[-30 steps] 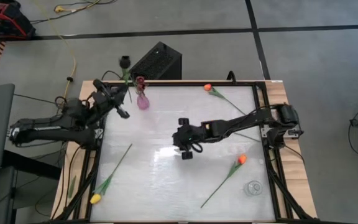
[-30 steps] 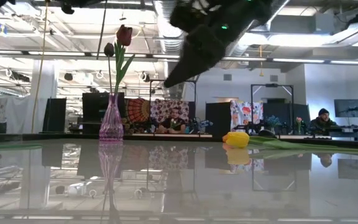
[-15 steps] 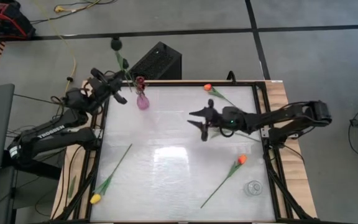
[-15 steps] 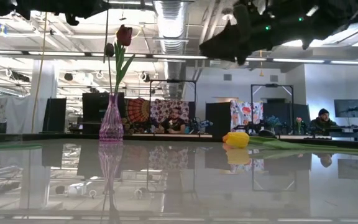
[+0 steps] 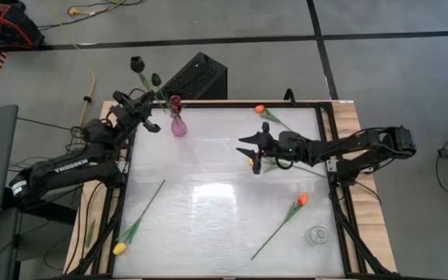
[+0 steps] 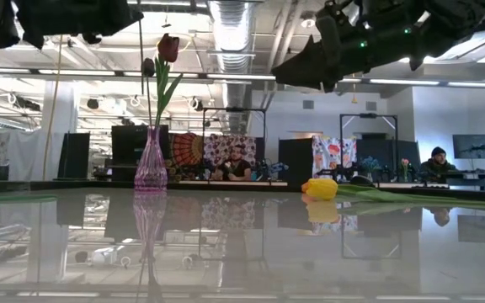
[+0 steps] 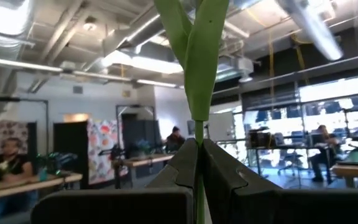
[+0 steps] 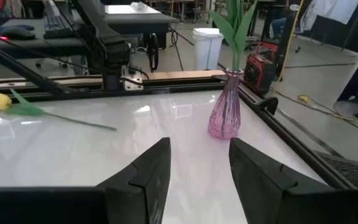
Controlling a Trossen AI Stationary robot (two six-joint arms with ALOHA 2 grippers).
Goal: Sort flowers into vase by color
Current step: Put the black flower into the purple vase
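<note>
My left gripper point(image 5: 146, 117) is at the table's far-left corner, beside the pink vase point(image 5: 178, 127), and is shut on a dark-headed tulip point(image 5: 136, 62). Its head is out beyond the far edge. The vase point(image 6: 151, 164) stands upright and holds two dark tulips point(image 6: 167, 47) by their stems. My right gripper point(image 5: 255, 152) hovers open above the table's middle, right of centre, and touches nothing. In its wrist view the gripper point(image 8: 197, 168) faces the vase point(image 8: 225, 112). Two orange tulips point(image 5: 260, 110) point(image 5: 302, 200) and two yellow ones point(image 5: 120, 248) lie flat on the table. My left gripper pinches the tulip's green stem point(image 7: 197, 134) between its two fingers, just below where the leaves point(image 7: 201, 56) split off. The stem runs out past the fingertips and a short piece shows lower down between the fingers. The flower is lifted clear of the table.
A small clear glass vase point(image 5: 317, 235) stands near the near-right corner. A black box point(image 5: 197, 76) sits past the far edge behind the pink vase. The white table top has a dark raised frame point(image 5: 329, 124). People sit at desks in the room beyond.
My right gripper has drawn back from the table's centre toward the right and far side, rising and turning to face the vase. My left gripper has moved toward the far edge, carrying the tulip, whose head now stands out beyond the far-left corner.
</note>
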